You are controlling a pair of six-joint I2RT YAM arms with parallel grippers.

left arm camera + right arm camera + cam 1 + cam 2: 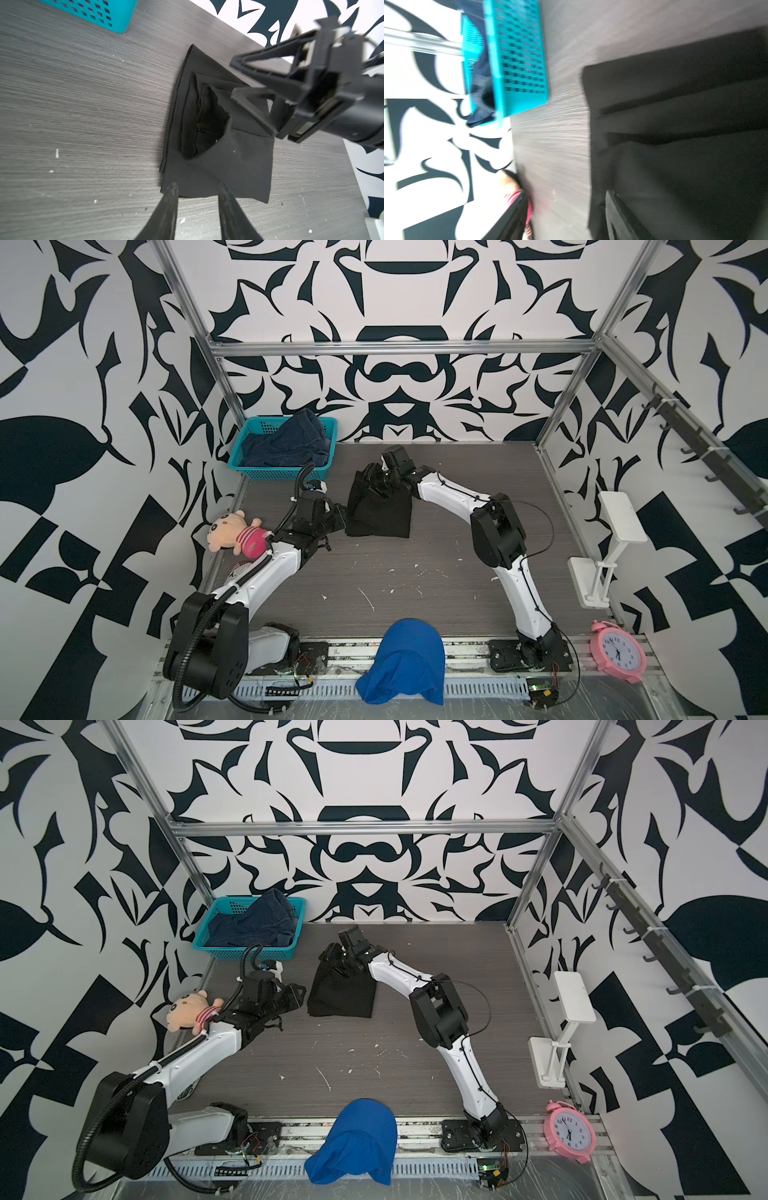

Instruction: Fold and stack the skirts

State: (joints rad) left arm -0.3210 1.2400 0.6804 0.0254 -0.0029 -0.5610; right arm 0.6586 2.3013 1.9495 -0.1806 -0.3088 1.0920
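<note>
A plain black skirt (380, 514) (343, 994) lies folded on the table's middle. It lies in the middle of the left wrist view (218, 166), with a pocket-like fold gaping in it. My right gripper (376, 485) (233, 78) hovers open over the skirt's far part, with nothing between its fingers. In the blurred right wrist view, my right gripper (564, 207) has one finger over the black cloth. My left gripper (340, 516) (198, 187) stands open at the skirt's left edge, its gap empty. A dark blue denim skirt (286, 443) (253, 923) is bunched in the basket.
The teal basket (249, 466) (116, 18) stands at the back left. A plush toy (232, 533) lies beside the left arm. A bright blue cap drapes over the front rail. At the right are a pink clock (619, 651) and a white stand (606, 547).
</note>
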